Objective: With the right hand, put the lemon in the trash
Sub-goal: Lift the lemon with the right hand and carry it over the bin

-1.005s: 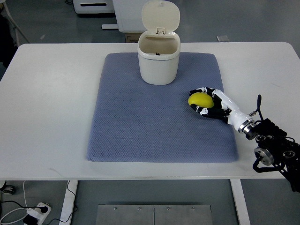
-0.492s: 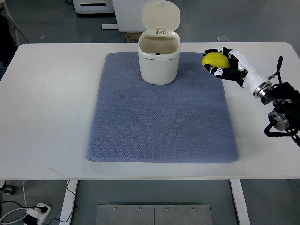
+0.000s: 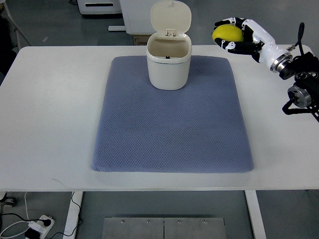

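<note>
Right hand (image 3: 234,36) is up high at the far right, fingers (image 3: 225,22) curled tight round the lemon (image 3: 228,34), clamped on it top & bottom. Lemon sits in the palm, yellow showing between the black-and-white digits, lifted clear of the table (image 3: 50,99). White forearm runs back from the hand toward the right edge, black wrist hardware trailing behind it.

Trash can (image 3: 168,62) is to the hand's left & a bit nearer the robot, well apart from the lemon. It's cream-coloured, upright, lid (image 3: 171,17) flipped open & standing up at the back, mouth showing an empty-looking inside. Can stands on the far end of a blue-grey mat (image 3: 169,129), which spreads out below & left of the hand; hand hovers just past the mat's far right corner, above the table's far edge.
</note>
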You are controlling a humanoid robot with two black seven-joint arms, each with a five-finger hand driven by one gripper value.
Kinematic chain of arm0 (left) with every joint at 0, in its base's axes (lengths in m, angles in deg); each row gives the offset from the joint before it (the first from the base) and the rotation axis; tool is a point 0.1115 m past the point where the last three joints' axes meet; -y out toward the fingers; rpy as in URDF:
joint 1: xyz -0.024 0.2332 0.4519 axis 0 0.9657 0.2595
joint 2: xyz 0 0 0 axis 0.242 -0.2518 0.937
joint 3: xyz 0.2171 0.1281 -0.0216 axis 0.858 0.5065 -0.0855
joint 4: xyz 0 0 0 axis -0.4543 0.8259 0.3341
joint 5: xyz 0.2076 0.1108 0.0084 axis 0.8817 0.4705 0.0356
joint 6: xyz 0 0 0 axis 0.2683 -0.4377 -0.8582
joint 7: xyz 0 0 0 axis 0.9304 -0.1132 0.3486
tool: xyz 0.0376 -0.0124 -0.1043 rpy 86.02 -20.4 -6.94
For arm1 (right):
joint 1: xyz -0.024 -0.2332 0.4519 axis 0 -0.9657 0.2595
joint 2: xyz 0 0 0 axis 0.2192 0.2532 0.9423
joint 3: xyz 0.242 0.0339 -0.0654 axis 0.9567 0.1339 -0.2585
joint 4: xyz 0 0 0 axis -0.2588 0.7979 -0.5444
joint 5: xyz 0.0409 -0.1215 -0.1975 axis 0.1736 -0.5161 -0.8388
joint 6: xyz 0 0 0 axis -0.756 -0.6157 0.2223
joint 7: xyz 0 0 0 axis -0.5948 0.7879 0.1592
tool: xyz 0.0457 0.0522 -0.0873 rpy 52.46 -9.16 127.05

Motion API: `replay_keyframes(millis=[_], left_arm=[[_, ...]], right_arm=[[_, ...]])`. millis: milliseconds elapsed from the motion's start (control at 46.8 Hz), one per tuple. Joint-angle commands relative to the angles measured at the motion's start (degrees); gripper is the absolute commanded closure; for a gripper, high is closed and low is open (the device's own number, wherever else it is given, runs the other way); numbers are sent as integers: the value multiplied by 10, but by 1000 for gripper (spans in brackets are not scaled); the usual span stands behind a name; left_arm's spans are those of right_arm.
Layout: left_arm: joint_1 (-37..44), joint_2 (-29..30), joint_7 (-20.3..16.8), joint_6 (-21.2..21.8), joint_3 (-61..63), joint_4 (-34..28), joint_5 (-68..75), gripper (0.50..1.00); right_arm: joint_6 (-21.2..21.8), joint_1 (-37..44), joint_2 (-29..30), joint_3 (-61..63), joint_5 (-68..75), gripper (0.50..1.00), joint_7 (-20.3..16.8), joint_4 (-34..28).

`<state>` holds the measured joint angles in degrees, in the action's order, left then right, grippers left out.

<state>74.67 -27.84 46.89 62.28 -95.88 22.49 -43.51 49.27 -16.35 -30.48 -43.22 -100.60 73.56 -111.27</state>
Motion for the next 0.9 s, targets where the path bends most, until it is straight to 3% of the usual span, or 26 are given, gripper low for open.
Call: replay_keyframes(millis=[0,257,877], left_arm=[[0,0,0,0,0,0,0,500],[0,0,0,0,0,0,0,500],[0,0,0,0,0,0,0,500]], right_arm=[[-1,23,4,-18,0,1000,-4,1],[-9,80,39,-89,0,1000,-21,15],[-18,153,141,-173,1,1000,-74,120]])
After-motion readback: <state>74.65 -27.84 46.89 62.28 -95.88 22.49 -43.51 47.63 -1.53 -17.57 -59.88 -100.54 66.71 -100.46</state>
